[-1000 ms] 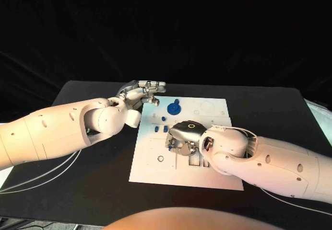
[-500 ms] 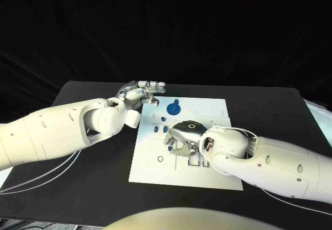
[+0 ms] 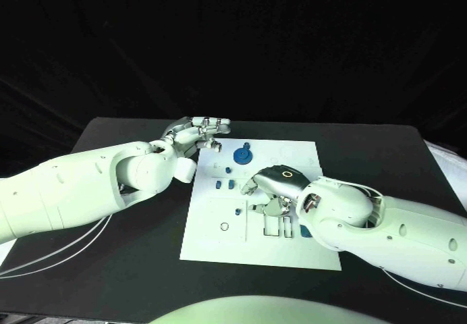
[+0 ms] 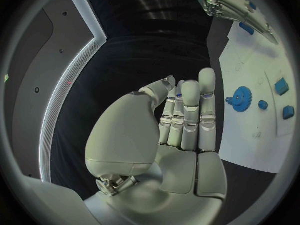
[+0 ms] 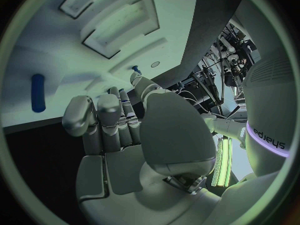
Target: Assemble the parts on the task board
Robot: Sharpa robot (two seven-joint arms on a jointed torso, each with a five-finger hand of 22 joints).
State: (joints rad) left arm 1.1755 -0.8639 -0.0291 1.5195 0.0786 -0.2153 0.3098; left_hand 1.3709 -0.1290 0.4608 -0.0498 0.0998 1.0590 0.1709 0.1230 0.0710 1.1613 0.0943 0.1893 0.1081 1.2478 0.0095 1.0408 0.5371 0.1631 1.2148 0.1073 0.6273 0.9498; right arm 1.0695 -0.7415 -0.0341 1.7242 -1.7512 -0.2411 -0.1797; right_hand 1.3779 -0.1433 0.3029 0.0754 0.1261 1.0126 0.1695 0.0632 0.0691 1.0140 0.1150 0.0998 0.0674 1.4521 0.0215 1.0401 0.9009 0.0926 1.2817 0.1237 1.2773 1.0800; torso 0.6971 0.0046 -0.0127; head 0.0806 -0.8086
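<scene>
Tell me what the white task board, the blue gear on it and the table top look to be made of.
White flat task board: likely matte plastic or painted sheet; even white, no glare, crisp cut recesses.
Round blue toothed gear: probably moulded or printed plastic; uniform saturated colour, dull sheen.
Black table top: matte, possibly a mat or cloth; it reflects nothing, though the material stays uncertain.

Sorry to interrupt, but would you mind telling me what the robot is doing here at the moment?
It is assembling small blue parts on the white task board. The right hand works over the board's middle with fingers curled; whether it holds a part is unclear. The left hand hovers off the board's far left corner, holding nothing visible. A blue gear lies near it.
</scene>
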